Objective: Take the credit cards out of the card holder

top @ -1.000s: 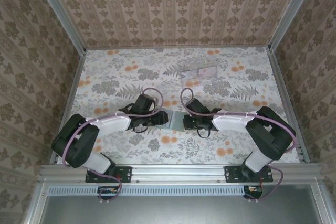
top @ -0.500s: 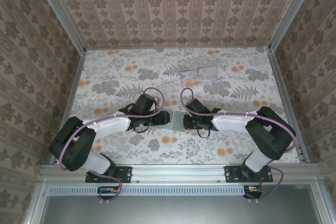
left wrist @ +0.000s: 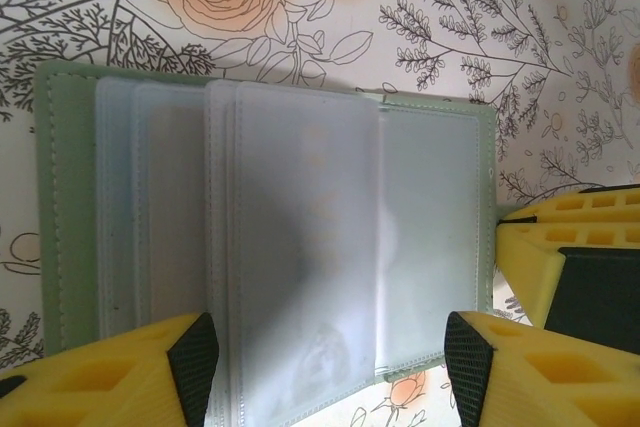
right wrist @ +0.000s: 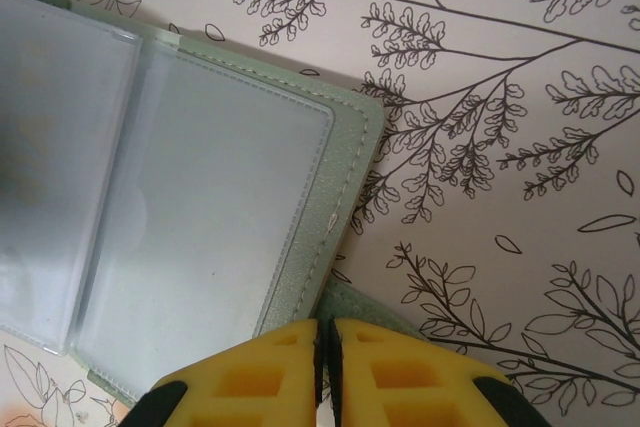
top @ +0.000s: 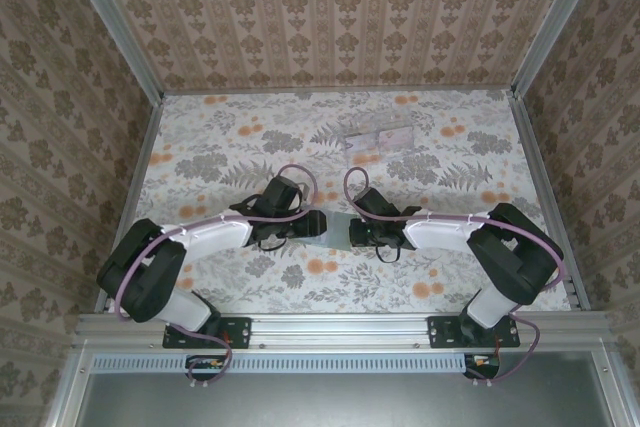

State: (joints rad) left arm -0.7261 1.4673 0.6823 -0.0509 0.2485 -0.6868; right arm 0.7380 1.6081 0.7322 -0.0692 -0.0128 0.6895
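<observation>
The left gripper [left wrist: 330, 357] has its fingers [left wrist: 120, 377] set well apart. They straddle the near edge of the card holder [left wrist: 430, 217] and clamp on nothing. The right gripper [right wrist: 325, 367] has its fingers together, right at the holder's right-hand edge, where a strip of green cover runs under them. Whether they pinch that strip or only press it down cannot be told.

The holder lies open and flat on the flowered table [top: 450, 277], between the two grippers at the near middle, with its frosted sleeves fanned upward. One sleeve shows a faint pale shape inside, perhaps a card, but it is too blurred to be sure. No card lies loose on the cloth, and the clear tray [top: 380, 134] sits well apart on the far side. By this, the holder seems opened and steadied, and every card is left to draw out.
</observation>
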